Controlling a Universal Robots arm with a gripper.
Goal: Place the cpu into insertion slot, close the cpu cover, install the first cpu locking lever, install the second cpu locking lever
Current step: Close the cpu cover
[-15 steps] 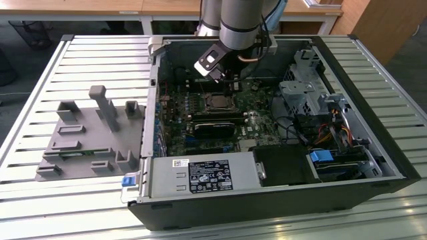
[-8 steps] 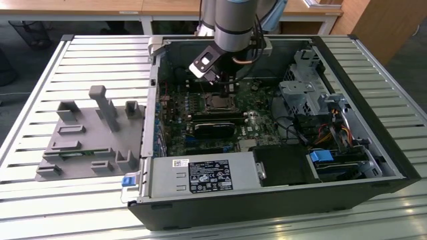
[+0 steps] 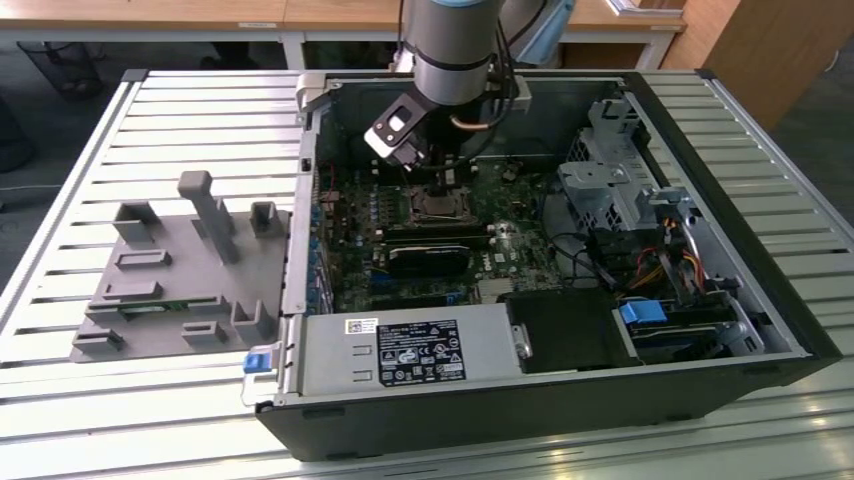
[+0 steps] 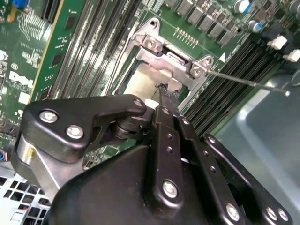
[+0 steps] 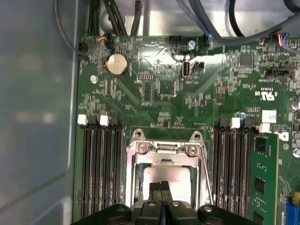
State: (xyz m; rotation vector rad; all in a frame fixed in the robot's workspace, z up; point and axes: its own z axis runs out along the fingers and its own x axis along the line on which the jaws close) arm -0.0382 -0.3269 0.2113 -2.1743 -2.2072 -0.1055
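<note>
Claw down on the processor socket inside the open computer case [image 3: 747, 300].

From where I stand, the arm reaches into the case on the slatted tabletop [image 3: 160, 100], and the claw [image 5: 161, 188] has its fingers pressed together, tips on the cpu [image 5: 171, 176]. The cpu sits in the insertion slot [image 5: 137, 185] with the cpu cover [image 5: 164, 149] framing it (flat, as far as I can see). In the second wrist view a thin locking lever [image 4: 248, 82] juts out free over the memory slots [image 4: 225, 89].
</note>
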